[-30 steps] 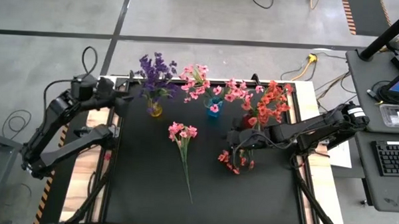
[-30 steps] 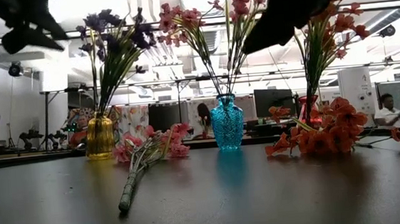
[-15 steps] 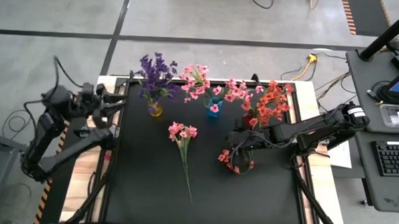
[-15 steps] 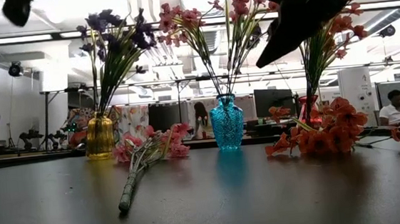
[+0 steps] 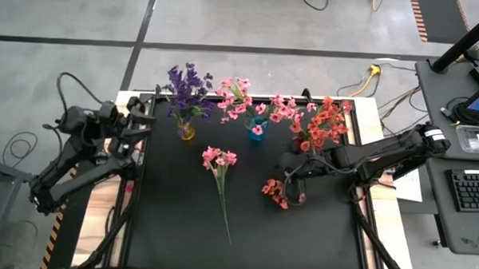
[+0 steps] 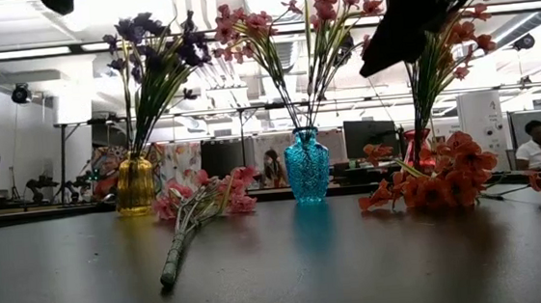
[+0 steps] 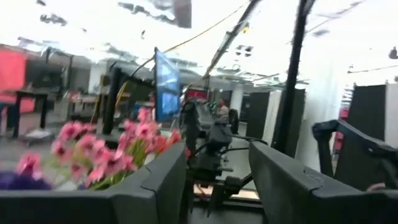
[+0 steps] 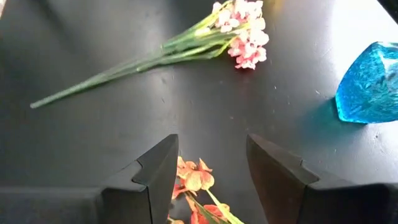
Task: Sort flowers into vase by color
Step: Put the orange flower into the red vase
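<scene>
Two sprigs remain loose: the pink sprig (image 5: 219, 164) at the counter (image 5: 172, 228) centre, and the coral sprig (image 5: 279, 192) toward 3 o'clock, under the right pincer (image 5: 290, 178), jaws parted, empty; purple, pink and coral bunches already stand in vases at 12; the left pincer (image 5: 144, 119), parted and empty, waits at 10.

Coral-red sprig (image 8: 200, 200) lying near the table's right edge, cut off by the right wrist view's edge, only a few blossoms and a bit of stem showing between the right end effector's (image 8: 210, 171) fingers. Blue vase (image 8: 370, 84) cropped at that picture's side, its neck and flowers out of sight. Red vase (image 5: 297, 144) largely covered from above by its own coral blossoms. Left wrist view blurred throughout: pink flowers (image 7: 102, 155) smeared, room behind indistinct. Left end effector (image 5: 148, 117) plainly visible at the table's left edge.
</scene>
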